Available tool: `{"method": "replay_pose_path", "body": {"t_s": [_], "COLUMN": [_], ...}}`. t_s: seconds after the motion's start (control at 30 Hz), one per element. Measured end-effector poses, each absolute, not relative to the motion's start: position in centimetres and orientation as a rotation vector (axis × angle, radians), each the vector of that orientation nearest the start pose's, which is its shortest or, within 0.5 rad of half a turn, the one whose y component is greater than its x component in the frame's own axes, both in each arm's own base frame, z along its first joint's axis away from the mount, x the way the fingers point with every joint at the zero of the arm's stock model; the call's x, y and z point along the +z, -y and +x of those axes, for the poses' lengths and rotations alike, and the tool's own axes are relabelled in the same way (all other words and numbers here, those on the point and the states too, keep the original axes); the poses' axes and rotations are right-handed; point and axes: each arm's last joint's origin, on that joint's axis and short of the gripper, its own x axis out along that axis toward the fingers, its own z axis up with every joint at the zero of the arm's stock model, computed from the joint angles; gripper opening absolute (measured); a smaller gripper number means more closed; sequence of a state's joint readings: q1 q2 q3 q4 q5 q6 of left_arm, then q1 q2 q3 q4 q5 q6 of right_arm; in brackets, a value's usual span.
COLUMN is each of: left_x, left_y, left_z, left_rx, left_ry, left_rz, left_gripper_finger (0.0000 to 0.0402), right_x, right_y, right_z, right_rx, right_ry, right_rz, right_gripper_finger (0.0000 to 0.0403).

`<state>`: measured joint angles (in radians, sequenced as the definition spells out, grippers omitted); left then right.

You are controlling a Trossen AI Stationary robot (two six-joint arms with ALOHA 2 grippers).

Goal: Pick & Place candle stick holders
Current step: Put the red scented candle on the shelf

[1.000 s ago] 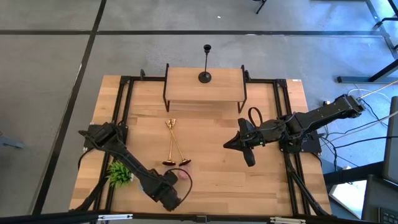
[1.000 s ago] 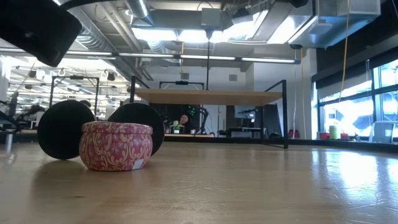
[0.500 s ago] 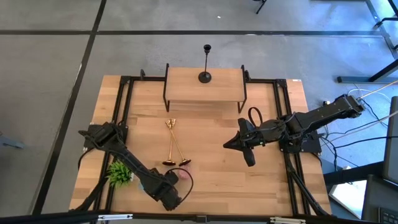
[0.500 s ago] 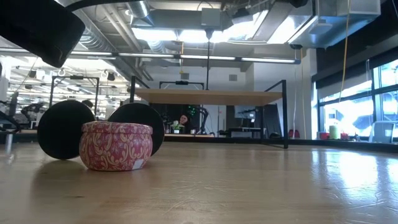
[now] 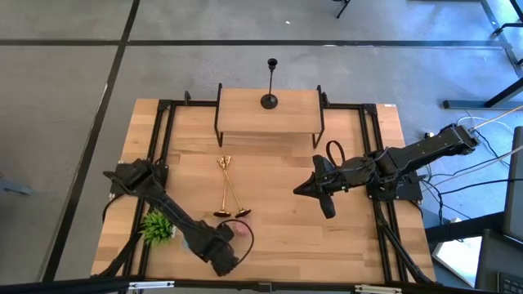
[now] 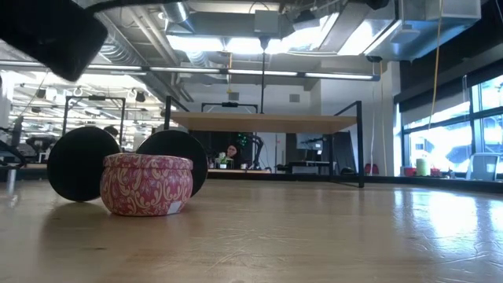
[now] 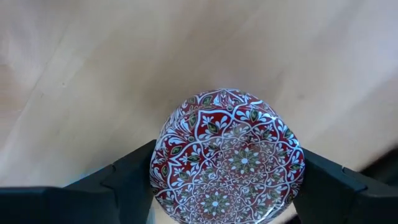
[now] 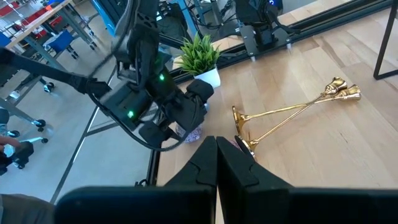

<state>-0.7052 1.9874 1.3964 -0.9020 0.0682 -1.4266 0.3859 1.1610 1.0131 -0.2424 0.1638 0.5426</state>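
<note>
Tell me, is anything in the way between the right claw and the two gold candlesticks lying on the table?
Nothing visible is. The right gripper points across bare wood toward the two gold candlesticks, which lie crossed on the table. The patterned tin sits beyond their bases, under the left gripper.

Robotics lab in an open industrial office space. Exposed ducts [image 6: 196, 31] and strip lights [image 6: 236, 43] on the ceiling, polished concrete floor [image 5: 65, 98] with taped lines, big windows [image 6: 460, 141]. Wood table [image 5: 278, 229] on a black frame with arms bolted on. Beyond the right gripper [image 8: 216, 148]: more benches [image 8: 43, 25], cables, another rig.
</note>
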Motion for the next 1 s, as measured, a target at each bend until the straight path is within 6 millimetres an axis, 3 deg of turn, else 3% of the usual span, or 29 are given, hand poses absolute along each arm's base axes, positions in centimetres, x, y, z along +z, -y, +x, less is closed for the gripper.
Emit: {"method": "replay_pose_path", "body": {"t_s": [0.27,0.5,0.73,1.0], "left_x": [20.1,24.9,29.3,32.5], "left_y": [23.1,20.2,14.6,4.5], "left_z": [27.9,29.0,31.1,31.7], "left_rx": [0.424,0.417,0.450,0.638], "left_ry": [-1.434,-1.206,-1.014,-0.965], "left_rz": [-0.726,-0.763,-0.713,-0.609], "left_gripper_finger": [0.0294,0.0294,0.0294,0.0294], "right_x": [33.2,33.2,33.3,33.7], "right_y": [-9.2,-9.2,-9.2,-9.2], "right_z": [23.8,23.8,23.8,24.0], "right_rx": [0.111,0.112,0.116,0.126], "right_ry": [-0.425,-0.425,-0.413,-0.371], "right_rz": [0.428,0.427,0.431,0.445], "right_gripper_finger": [0.0000,0.0000,0.0000,0.0000]}}
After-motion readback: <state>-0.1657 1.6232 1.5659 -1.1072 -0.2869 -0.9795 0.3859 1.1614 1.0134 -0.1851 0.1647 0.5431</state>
